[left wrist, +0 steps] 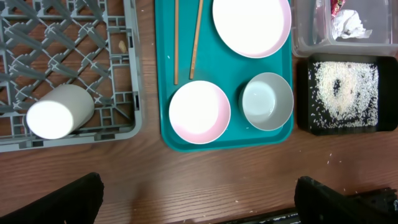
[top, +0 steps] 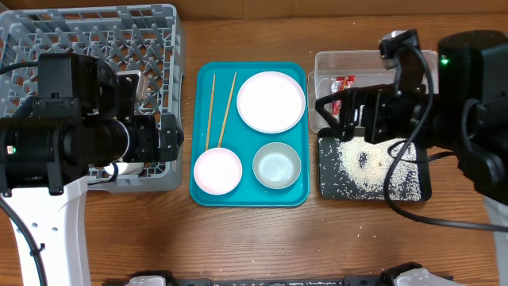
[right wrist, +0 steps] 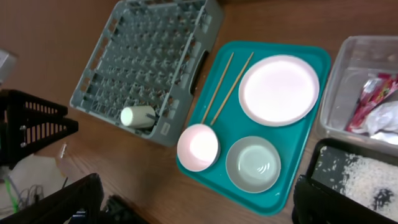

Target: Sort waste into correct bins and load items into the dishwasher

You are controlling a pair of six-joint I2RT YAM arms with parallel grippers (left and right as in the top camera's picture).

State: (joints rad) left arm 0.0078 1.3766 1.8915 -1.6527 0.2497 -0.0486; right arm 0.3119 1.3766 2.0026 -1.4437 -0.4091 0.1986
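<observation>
Pink bowl point(left wrist: 199, 112), seven o'clock on the teal tray point(left wrist: 224, 74), looks light but slick; I'd pinch its rim; my left gripper point(left wrist: 198, 182) and right gripper point(right wrist: 196, 185) gape empty

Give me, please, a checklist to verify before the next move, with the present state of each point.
1. Red wrapper and paper wad in the clear tub: ok.
2. Rice all in the black tray: not ok, a few grains seem to lie on the table beside it.
3. Cup in the rack: ok, lying on its side.
4. Plate, pink bowl, greenish bowl, chopsticks loaded: not ok, all on the teal tray.
5. Left gripper and right gripper open, empty: ok.
</observation>
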